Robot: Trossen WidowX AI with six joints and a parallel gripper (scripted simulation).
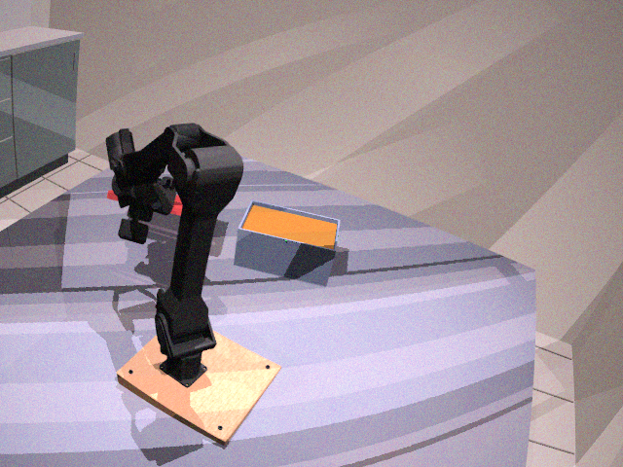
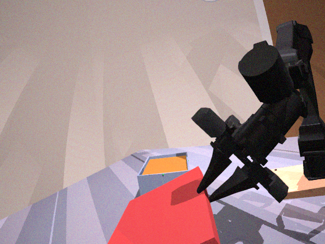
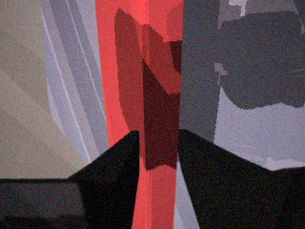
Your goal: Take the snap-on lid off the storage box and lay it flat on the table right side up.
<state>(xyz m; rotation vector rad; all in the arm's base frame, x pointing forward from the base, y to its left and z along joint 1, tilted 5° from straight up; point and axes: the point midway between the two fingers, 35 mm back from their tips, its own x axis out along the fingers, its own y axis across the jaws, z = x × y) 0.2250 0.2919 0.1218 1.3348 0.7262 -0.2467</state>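
The gripper (image 2: 203,196) pinches one edge of the red lid (image 2: 167,210), which hangs low over the counter (image 1: 402,321). The box (image 1: 286,241) stands open, well apart behind it. An early release could drop the lid tilted (or flipped).

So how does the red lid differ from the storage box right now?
The lid is red, a thin flat panel; the storage box is grey-blue, deep and open-topped with an orange inside. The lid is pinched at one edge by the hand and lies off to the side; the box stands on the table untouched. Both are rectangular.
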